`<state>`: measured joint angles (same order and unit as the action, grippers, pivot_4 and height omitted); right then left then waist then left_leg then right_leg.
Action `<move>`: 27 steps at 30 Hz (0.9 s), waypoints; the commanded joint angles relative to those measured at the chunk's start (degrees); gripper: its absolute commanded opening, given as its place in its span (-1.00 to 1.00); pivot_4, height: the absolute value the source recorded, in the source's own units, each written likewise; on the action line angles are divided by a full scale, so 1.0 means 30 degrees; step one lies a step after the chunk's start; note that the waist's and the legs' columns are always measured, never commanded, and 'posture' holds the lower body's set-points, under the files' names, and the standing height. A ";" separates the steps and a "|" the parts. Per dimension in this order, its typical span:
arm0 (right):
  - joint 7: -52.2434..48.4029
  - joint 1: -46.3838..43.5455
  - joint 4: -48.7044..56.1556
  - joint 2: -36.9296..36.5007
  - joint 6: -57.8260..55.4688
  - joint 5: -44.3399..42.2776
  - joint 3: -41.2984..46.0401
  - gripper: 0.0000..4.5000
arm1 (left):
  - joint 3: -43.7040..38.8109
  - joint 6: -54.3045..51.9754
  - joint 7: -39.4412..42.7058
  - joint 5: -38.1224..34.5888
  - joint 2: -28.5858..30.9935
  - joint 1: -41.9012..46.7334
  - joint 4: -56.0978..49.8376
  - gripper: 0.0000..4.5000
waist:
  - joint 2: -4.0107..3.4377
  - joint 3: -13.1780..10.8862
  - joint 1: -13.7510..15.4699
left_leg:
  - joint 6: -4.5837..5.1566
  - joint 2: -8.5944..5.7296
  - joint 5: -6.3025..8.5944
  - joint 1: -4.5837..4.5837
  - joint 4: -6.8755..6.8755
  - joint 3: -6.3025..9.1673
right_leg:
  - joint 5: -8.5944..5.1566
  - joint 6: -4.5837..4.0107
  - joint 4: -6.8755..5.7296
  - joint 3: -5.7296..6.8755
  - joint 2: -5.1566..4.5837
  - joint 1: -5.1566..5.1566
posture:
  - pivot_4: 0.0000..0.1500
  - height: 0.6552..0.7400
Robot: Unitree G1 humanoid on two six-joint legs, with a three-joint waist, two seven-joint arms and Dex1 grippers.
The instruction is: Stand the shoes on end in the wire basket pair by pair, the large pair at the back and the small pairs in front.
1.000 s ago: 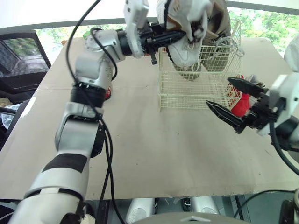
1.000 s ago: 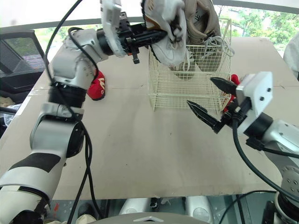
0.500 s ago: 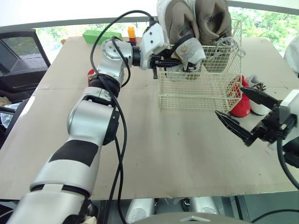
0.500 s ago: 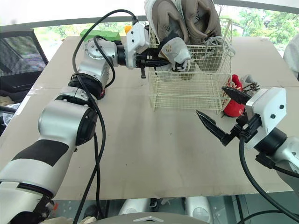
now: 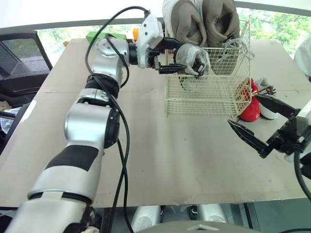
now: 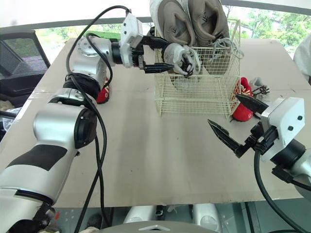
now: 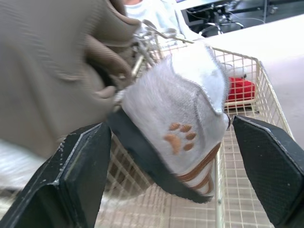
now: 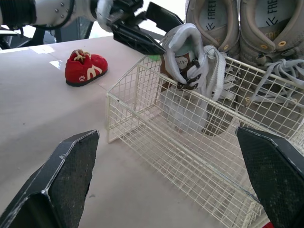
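Cardboard bench (image 5: 146,145): I saw large tan sneakers (image 5: 204,19) at white wire basket's (image 5: 204,92) back, red shoes (image 5: 250,110) outside; left jaws spread around small grey shoe (image 7: 185,128), right jaws spread.

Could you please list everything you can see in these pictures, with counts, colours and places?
table: one, cardboard brown, under everything.
wire basket: one, cream, on the table's far half.
large shoes: two, beige, on end at the basket's back.
small grey shoe: one, grey-white with a paw print, at the basket's front left.
red shoes: two, red, one on the table left of the basket, the other right of it.
pale shoe: one, whitish, beyond the right-hand red shoe, partly hidden.
green box: one, green, table's far left edge.
chair: one, black, left of the table.
left gripper: one, black, open around the small grey shoe.
right gripper: one, black, open, front right of the basket.
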<state>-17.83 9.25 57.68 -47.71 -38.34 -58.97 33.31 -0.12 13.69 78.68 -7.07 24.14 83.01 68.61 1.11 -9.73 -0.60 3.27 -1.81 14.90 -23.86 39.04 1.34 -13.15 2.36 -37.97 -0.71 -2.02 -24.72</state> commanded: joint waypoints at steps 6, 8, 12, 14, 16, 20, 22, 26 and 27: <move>-0.0148 0.0301 -0.1149 -0.0603 0.0191 0.0490 0.1378 1.00 | -0.1347 -0.4127 0.0017 -0.2190 0.0925 -0.2666 -0.6850 0.97 | -0.0006 0.0004 0.0029 | 0.0002 0.0004 0.0002 0.0021 0.0030 0.0014 | 0.0001 -0.0001 -0.0006 -0.0007 -0.0029 0.0039 | 1.00 1.00; 0.0138 0.0286 -0.1573 -0.0899 -0.0140 0.0828 0.1567 1.00 | -0.1800 -0.5814 -0.0716 -0.3049 0.0888 -0.3756 -0.8901 0.97 | -0.0003 0.0003 0.0042 | 0.0002 0.0006 0.0002 0.0018 0.0051 0.0025 | 0.0002 -0.0001 -0.0018 -0.0002 -0.0033 0.0040 | 1.00 1.00; 0.0667 0.0047 -0.3107 -0.1518 -0.1103 0.1359 0.1754 1.00 | -0.1899 -1.0743 -0.1576 -0.5640 0.0554 -0.7030 -1.5405 0.97 | -0.0008 0.0007 0.0027 | -0.0002 0.0013 0.0001 0.0011 0.0057 0.0026 | 0.0002 -0.0001 -0.0010 -0.0016 -0.0086 0.0040 | 1.00 1.00; 0.0325 -0.0297 -0.3678 -0.2017 -0.1310 0.1691 0.1497 1.00 | -0.1695 -1.2581 -0.2580 -0.6412 0.0459 -0.8625 -1.8232 0.97 | -0.0009 0.0008 0.0049 | -0.0007 0.0012 -0.0001 0.0014 0.0057 0.0022 | 0.0002 -0.0002 -0.0009 -0.0024 -0.0105 0.0042 | 1.00 1.00; 0.0099 -0.0812 -0.4297 -0.2627 -0.1656 0.2080 0.1019 1.00 | -0.1085 -1.3011 -0.3190 -0.6132 0.0641 -1.0076 -2.0207 0.97 | -0.0014 0.0010 0.0064 | -0.0009 0.0012 -0.0003 0.0021 0.0061 0.0021 | 0.0003 -0.0003 -0.0020 -0.0026 -0.0106 0.0043 | 1.00 1.00; -0.0607 -0.1486 -0.5559 -0.3398 -0.2370 0.2314 0.0810 1.00 | -0.1039 -1.4240 -0.6062 -0.6222 -0.0131 -1.1143 -2.2372 0.97 | -0.0015 0.0012 0.0162 | -0.0010 0.0017 -0.0004 0.0038 0.0061 0.0032 | 0.0005 -0.0007 -0.0029 -0.0017 -0.0097 0.0050 | 1.00 1.00; -0.0203 -0.2007 -0.6744 -0.3861 -0.3205 0.2920 0.0439 1.00 | -0.0830 -1.5315 -0.6322 -0.7418 -0.0445 -1.1986 -2.4387 0.97 | -0.0016 0.0013 0.0273 | -0.0009 0.0016 -0.0003 0.0038 0.0063 0.0028 | 0.0005 -0.0007 -0.0027 -0.0018 -0.0098 0.0055 | 1.00 1.00; 0.1597 -0.5227 -1.0778 -0.4641 -0.6435 0.3860 -0.1976 1.00 | 0.0015 -1.7570 -0.5088 -1.0274 0.0344 -1.4230 -2.8580 0.97 | -0.0017 0.0017 0.0161 | -0.0077 0.0003 -0.0042 0.0035 0.0064 -0.0025 | 0.0006 -0.0008 -0.0004 -0.0062 -0.0143 0.0055 | 1.00 1.00; 0.1767 -0.6182 -1.1750 -0.4694 -0.6982 0.4271 -0.2845 1.00 | 0.0342 -1.7491 -0.4912 -1.0188 0.0617 -1.4514 -2.8989 0.97 | -0.0023 0.0019 0.0178 | -0.0080 0.0007 -0.0044 0.0041 0.0066 -0.0030 | 0.0007 -0.0009 0.0000 -0.0063 -0.0137 0.0057 | 1.00 1.00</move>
<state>-14.21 -6.44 25.99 -61.04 -56.04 -47.84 27.41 0.56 -38.58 62.85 -36.08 24.67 39.46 -14.19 1.04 -9.68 -0.07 3.03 -1.79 14.76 -23.73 39.23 1.25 -13.13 2.33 -37.98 -0.89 -2.43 -24.55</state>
